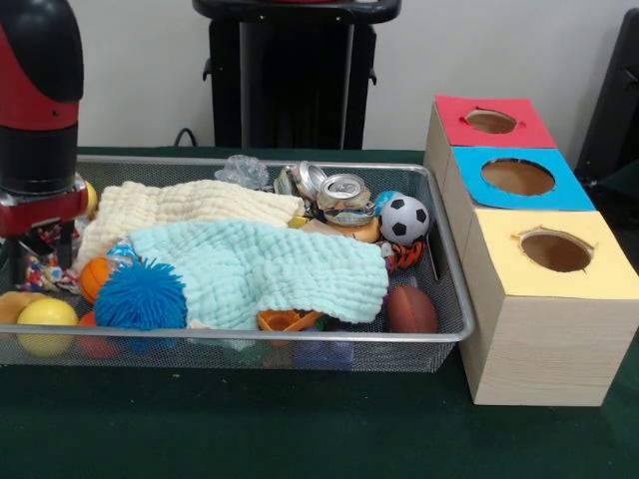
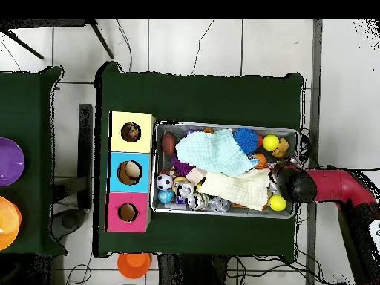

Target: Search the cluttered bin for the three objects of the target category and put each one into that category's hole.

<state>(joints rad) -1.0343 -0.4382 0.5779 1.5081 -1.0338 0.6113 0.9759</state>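
The wire mesh bin point(image 1: 300, 338) holds a heap of clutter; it also shows in the overhead view point(image 2: 223, 125). My gripper point(image 1: 40, 242) hangs from the red and black arm over the bin's left end, and in the overhead view point(image 2: 286, 182) it is at the bin's right end. Just below it lies a crumpled multicoloured wrapper, partly hidden by the gripper. I cannot tell whether the gripper touches it. A cream cloth point(image 1: 180, 208) and a mint cloth point(image 1: 262, 269) cover much of the heap.
Three wooden boxes with holes stand right of the bin: red point(image 1: 519, 125), blue point(image 1: 564, 190), yellow point(image 1: 599, 269). In the bin lie a blue spiky ball point(image 1: 140, 296), a yellow ball point(image 1: 45, 313), a soccer ball point(image 1: 404, 220), crushed cans point(image 1: 341, 190) and a brown football point(image 1: 411, 309).
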